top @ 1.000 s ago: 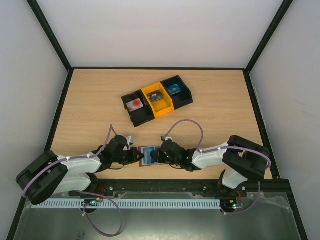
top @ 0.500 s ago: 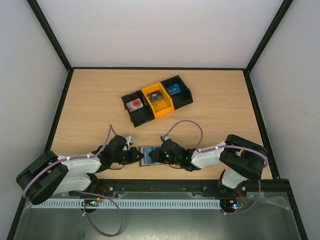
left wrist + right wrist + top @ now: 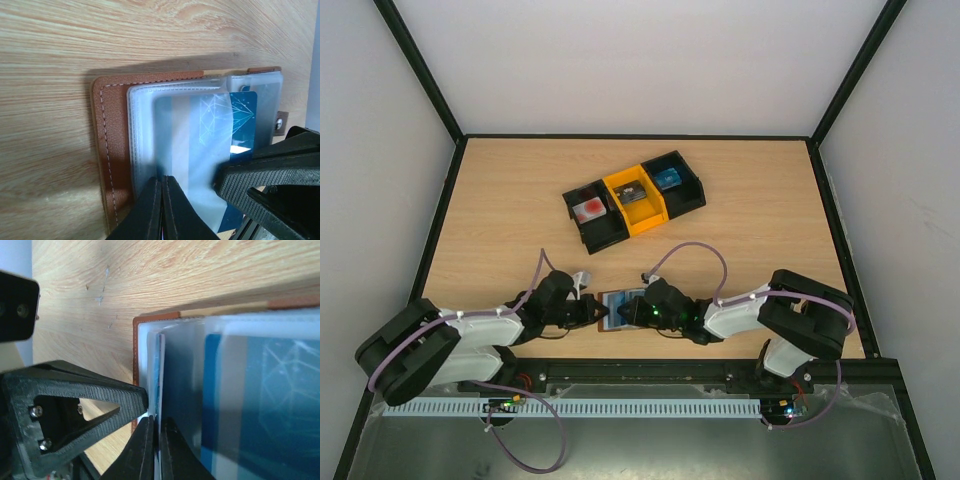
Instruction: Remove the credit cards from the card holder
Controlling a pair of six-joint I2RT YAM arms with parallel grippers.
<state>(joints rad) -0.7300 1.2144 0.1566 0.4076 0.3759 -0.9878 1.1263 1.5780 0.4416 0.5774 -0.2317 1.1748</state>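
Your left gripper (image 3: 161,186) has its fingers pressed tight on the near edge of a clear sleeve (image 3: 175,125). The brown card holder (image 3: 112,150) lies open on the table (image 3: 500,220) near its front edge, between both arms. A blue credit card (image 3: 235,112) sits in a sleeve. Your right gripper (image 3: 156,426) pinches a thin upright sleeve leaf (image 3: 159,365); can't tell if a card's inside.
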